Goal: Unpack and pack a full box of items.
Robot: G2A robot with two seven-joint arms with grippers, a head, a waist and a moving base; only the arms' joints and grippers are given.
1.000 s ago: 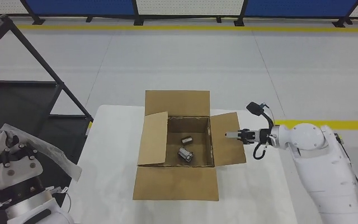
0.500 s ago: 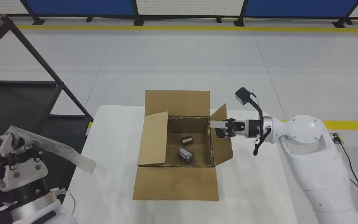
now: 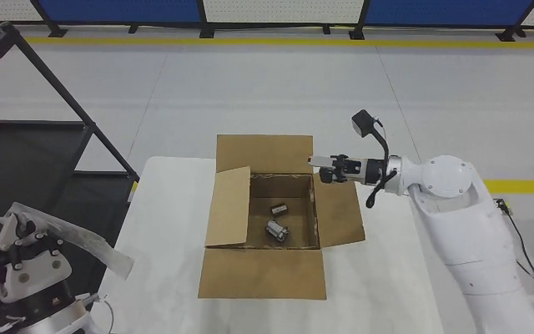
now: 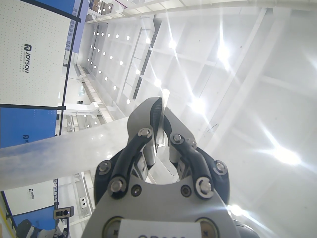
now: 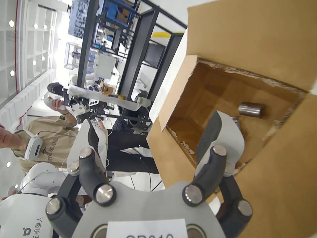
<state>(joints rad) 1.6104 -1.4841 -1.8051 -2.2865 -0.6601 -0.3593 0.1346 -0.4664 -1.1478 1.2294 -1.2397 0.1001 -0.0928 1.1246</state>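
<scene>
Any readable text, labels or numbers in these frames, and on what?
Label on left gripper: cut off at the edge, unreadable.
Label on right gripper: likewise cut off.
Wall panel: a brand logo, sideways; small print beside it too small.
Box, sheet: no print visible.

- You're in a big robot lab hall.
- Blue-and-white partition panels (image 3: 117, 10) and a yellow floor line (image 3: 250, 40) run along the far floor.
- High white ceiling (image 4: 247, 13), rows of spotlights (image 4: 172, 43), black metal racks (image 5: 141, 43).
</scene>
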